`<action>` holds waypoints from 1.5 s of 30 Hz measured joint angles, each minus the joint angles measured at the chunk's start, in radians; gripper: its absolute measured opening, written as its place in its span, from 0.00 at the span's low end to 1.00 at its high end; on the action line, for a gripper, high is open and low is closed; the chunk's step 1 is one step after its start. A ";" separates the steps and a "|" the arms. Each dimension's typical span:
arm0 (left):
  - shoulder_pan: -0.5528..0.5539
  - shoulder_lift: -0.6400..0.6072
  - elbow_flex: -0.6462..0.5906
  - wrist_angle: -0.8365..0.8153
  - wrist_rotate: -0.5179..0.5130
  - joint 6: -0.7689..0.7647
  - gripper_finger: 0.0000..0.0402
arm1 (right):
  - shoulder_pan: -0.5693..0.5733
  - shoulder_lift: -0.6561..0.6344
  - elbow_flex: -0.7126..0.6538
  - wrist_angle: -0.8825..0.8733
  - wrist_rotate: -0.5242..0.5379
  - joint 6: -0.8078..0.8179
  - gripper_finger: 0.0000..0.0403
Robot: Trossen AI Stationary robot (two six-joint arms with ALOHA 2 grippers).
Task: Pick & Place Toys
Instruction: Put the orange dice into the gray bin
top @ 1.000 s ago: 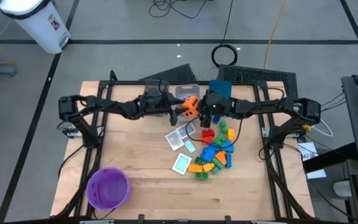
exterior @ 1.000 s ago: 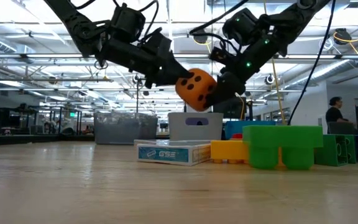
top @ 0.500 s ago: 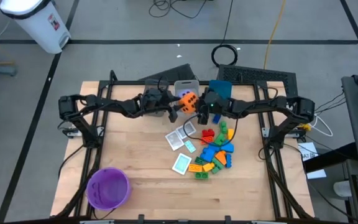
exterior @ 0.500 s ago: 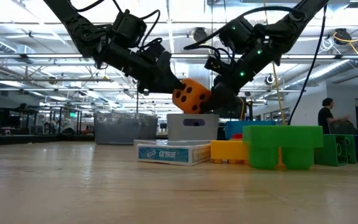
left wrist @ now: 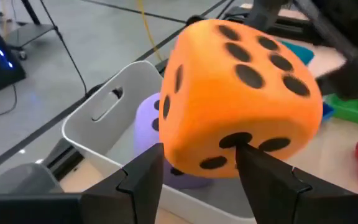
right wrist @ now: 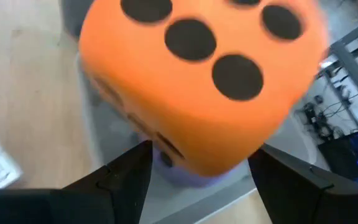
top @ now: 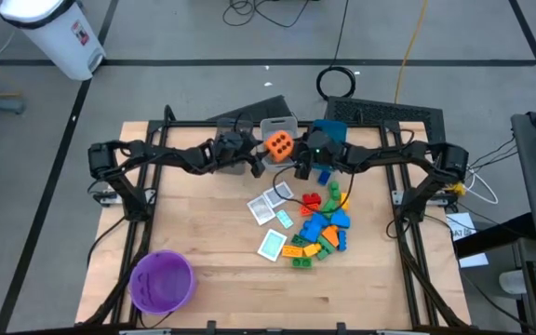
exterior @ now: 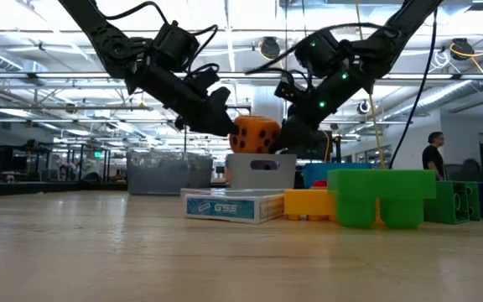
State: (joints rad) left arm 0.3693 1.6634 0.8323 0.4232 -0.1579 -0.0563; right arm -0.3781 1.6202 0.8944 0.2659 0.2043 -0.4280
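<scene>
One round purple plastic bowl (top: 161, 279) sits at the near left corner of the pale wooden table (top: 203, 223), well apart from everything else. The boards between it and the arms are bare.

Right of centre lies one loose heap of small multicoloured plastic building bricks (top: 322, 228), well over a dozen and too tightly packed to count exactly. They are blocky and studded, in green, blue, orange, yellow and red. Just beside the heap's left edge lie about four small flat white-and-teal cards (top: 273, 245), some overlapping.

Farther back, the left gripper (top: 261, 154) and the right gripper (top: 298, 154) meet near the table's far edge. Both pinch a single soft-looking orange die with black dots (top: 279, 144) between their dark fingers, one from each side. The die hangs in the air directly over one light grey rectangular bin (top: 279, 125) with smooth walls and a slot handle. A rounded purple shape (left wrist: 145, 124) lies inside that bin; little else of it shows. One blue rectangular bin (top: 329, 130) stands just beside it on the right.

Beyond the table, a person (exterior: 433, 151) stands in the room.
</scene>
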 joint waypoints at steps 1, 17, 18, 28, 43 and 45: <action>-0.001 0.000 0.000 -0.008 0.006 -0.006 0.52 | 0.002 0.000 -0.002 -0.009 -0.003 0.003 0.63; -0.004 -0.001 0.001 -0.109 0.026 -0.010 0.52 | 0.016 -0.003 0.000 -0.126 0.000 0.103 0.63; -0.004 -0.001 0.001 -0.108 0.026 -0.010 0.52 | 0.015 -0.003 0.000 -0.124 0.001 0.103 0.63; -0.004 -0.002 0.001 -0.106 0.073 -0.062 0.52 | 0.028 -0.036 -0.005 -0.135 -0.053 0.195 0.63; -0.011 -0.005 0.002 -0.103 0.141 -0.100 0.52 | 0.084 -0.052 -0.005 -0.233 -0.265 0.314 0.63; -0.010 -0.004 0.002 -0.105 0.138 -0.100 0.52 | 0.086 -0.052 -0.005 -0.234 -0.267 0.303 0.61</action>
State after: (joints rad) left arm 0.3595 1.6591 0.8342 0.3187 -0.0201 -0.1566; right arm -0.2918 1.5677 0.8890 0.0315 -0.0624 -0.1251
